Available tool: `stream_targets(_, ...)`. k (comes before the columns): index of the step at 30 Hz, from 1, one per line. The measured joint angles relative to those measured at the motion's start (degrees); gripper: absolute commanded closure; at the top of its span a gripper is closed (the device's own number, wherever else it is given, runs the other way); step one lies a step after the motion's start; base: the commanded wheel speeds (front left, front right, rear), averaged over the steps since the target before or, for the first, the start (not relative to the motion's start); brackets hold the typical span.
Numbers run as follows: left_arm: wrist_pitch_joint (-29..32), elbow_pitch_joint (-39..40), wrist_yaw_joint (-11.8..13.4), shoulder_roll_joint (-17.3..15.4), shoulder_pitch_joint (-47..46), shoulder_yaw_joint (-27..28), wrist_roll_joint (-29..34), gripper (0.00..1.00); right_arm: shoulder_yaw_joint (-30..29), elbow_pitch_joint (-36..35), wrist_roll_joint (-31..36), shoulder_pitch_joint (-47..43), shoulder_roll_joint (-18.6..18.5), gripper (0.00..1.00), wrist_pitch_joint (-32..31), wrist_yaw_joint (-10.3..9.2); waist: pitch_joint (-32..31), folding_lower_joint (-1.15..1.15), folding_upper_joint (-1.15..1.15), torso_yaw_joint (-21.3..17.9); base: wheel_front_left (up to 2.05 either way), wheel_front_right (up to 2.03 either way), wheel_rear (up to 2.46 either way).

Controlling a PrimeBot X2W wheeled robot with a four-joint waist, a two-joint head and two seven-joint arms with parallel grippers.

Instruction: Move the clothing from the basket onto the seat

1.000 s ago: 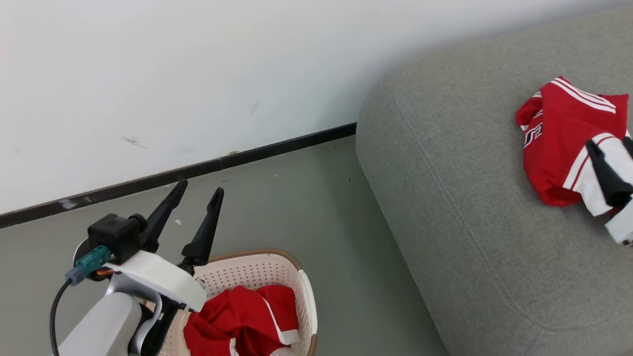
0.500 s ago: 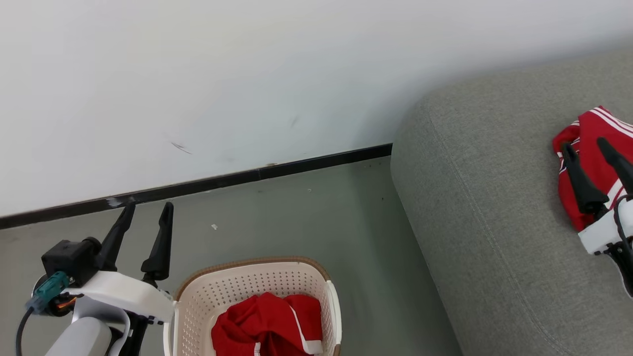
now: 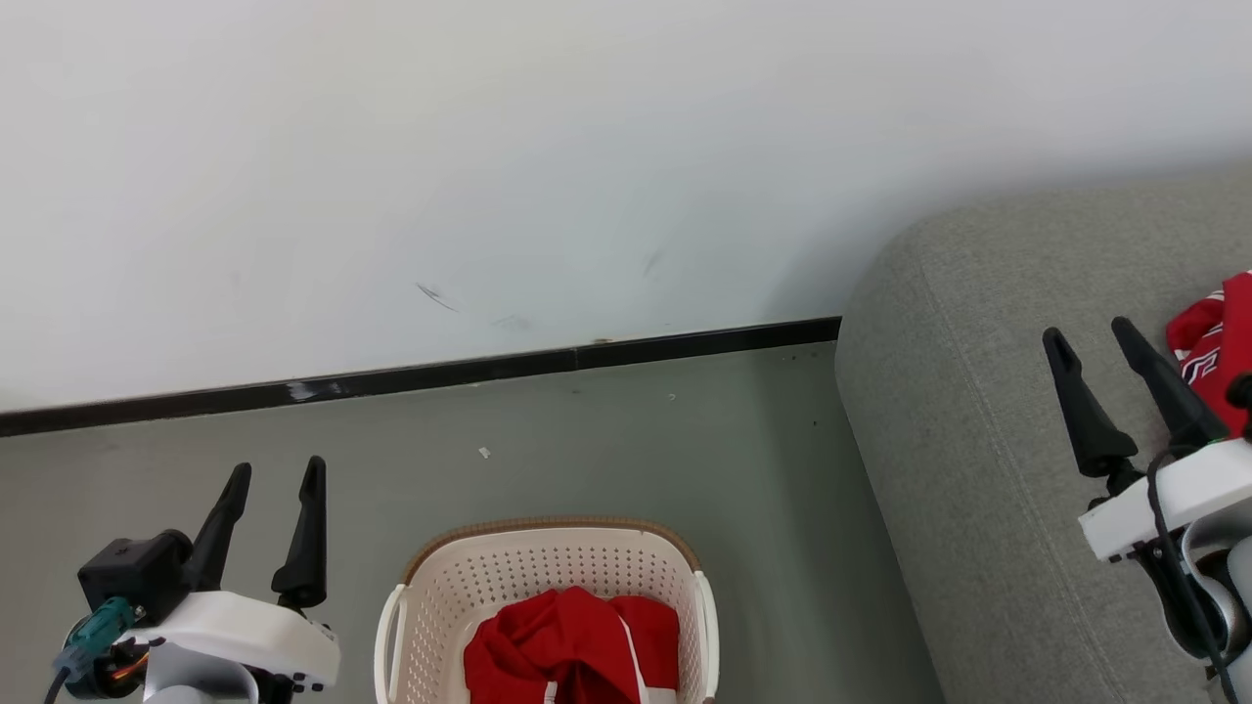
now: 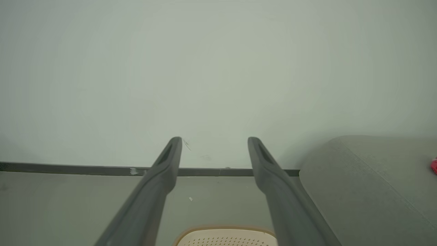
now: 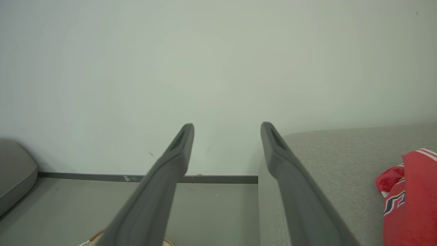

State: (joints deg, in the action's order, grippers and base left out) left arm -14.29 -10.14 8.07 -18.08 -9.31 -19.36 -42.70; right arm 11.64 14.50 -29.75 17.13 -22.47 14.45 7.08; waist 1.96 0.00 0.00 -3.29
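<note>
A red garment with white trim (image 3: 572,650) lies bunched in the cream basket (image 3: 548,557) on the floor at the bottom middle of the head view. A second red garment (image 3: 1213,342) (image 5: 409,194) rests on the grey sofa (image 3: 978,469) (image 5: 341,153) at the right edge. My left gripper (image 3: 276,472) (image 4: 214,139) stands open and empty over the floor, left of the basket. Above the sofa my right gripper (image 3: 1088,332) (image 5: 227,124) is open too, holding nothing, just left of the garment there. The basket's rim (image 4: 225,232) shows below my left fingers.
A white wall with a black baseboard (image 3: 440,376) runs behind the basket and meets the sofa's corner. Grey-green floor (image 3: 763,489) lies between basket and sofa. A second grey cushion edge (image 5: 13,171) shows at the left of the right wrist view.
The head view has swung left, shifting sofa and basket rightward in the picture. My right gripper has come off the garment on the sofa and moved sideways clear, open. My left gripper has moved sideways beside the basket.
</note>
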Motion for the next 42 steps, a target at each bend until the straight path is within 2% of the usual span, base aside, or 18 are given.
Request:
stream_targets(7, 0.0, 0.7, 0.6, 0.0, 0.8, 0.9, 1.6, 0.00, -2.6, -2.1, 4.4, -4.6, 2.6, 0.00, 0.0, 0.00, -0.7, 0.00, 0.00, 2.3, 0.00, 0.00, 0.00)
stream_targets(14, 0.0, 1.9, 1.0, 1.4, 1.8, 2.6, 4.2, 0.00, -5.0, -4.5, 8.2, -8.7, 6.6, 0.00, 0.0, 0.00, -1.1, 0.00, 0.00, 4.0, 0.00, 0.00, 0.00)
stream_targets(20, 0.0, 2.1, 1.0, 1.8, 2.1, 3.1, 6.2, 0.00, -5.2, -6.3, 10.1, -11.1, 9.2, 0.00, 0.0, 0.00, -1.6, 0.00, 0.00, 4.8, 0.00, 0.00, 0.00)
stream_targets(30, 0.0, 2.3, 0.9, 3.4, 3.9, 3.9, 8.0, 0.00, -4.4, -8.3, 12.6, -14.4, 11.9, 0.00, 0.0, 0.00, -2.2, 0.00, 0.00, 5.2, 0.00, 0.00, 0.00)
stream_targets(42, 0.0, 2.4, 0.9, 4.3, 5.2, 5.2, 9.6, 0.00, -3.9, -10.0, 14.7, -14.6, 13.1, 0.00, 0.0, 0.00, -2.2, 0.00, 0.00, 4.6, 0.00, 0.00, 0.00)
